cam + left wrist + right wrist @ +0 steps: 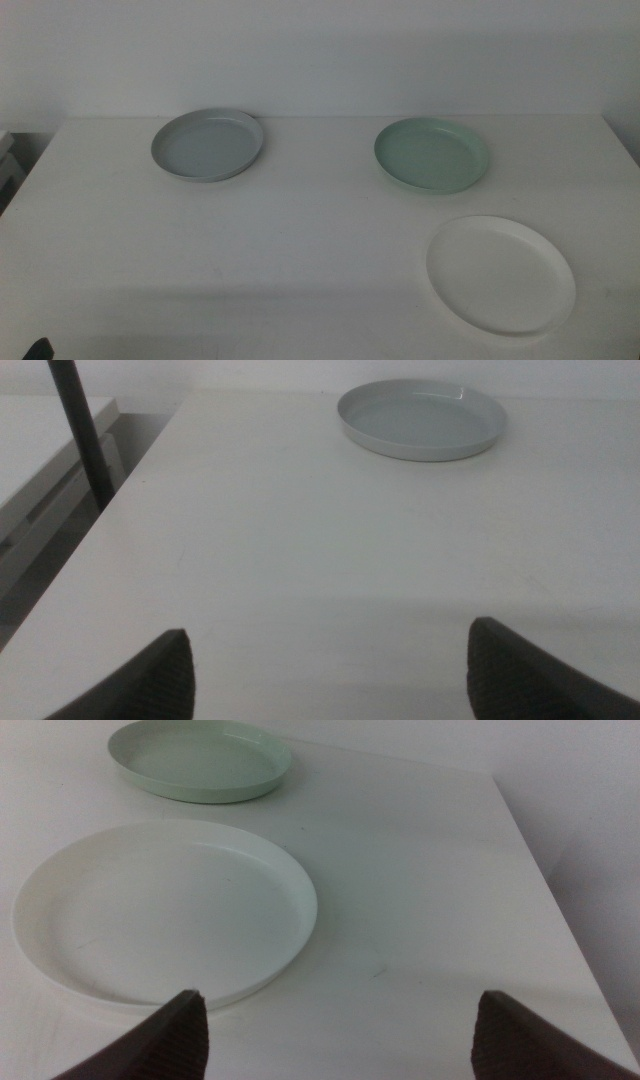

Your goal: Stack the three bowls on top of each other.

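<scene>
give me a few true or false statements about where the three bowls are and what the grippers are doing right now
1. The grey bowl, mint green bowl and white bowl all lie apart on the table. True.
2. The green bowl is stacked inside the white bowl. False: they sit side by side with bare table between them, nothing stacked yet.
3. The left gripper holds the grey bowl. False: its jaws are open and empty, and the grey bowl lies well ahead of it.
4. The right gripper is open, with the white bowl just in front of it. True.
5. The white bowl is the farthest from the camera in the middle view. False: it is the nearest.
</scene>
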`<state>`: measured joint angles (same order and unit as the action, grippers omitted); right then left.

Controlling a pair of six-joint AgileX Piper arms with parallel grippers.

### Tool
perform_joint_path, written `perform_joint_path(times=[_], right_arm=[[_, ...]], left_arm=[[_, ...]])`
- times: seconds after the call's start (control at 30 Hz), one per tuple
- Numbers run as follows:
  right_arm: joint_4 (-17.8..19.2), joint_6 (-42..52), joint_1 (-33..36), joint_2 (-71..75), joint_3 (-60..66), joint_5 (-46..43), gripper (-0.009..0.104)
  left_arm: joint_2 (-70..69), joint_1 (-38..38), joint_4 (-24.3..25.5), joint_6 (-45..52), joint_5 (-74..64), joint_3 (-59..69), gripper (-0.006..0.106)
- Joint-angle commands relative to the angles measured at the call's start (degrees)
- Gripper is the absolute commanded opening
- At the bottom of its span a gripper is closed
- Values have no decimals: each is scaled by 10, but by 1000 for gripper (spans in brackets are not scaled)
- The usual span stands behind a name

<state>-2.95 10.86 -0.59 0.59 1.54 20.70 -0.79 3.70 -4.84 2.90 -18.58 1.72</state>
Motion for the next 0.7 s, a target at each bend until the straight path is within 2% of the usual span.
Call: perform_joint_path(times=[0.0, 0.23, 0.67], right_arm=[[-3, 3, -2, 15, -10, -29, 95], [-5, 3, -2, -28, -95, 19, 95], [1, 10, -2, -266, -327, 134, 95]], left_arm=[[-8, -3, -5, -3, 44, 3, 89], [-8, -3, -5, -3, 44, 3, 89], [-8, -3, -5, -3, 44, 3, 89]])
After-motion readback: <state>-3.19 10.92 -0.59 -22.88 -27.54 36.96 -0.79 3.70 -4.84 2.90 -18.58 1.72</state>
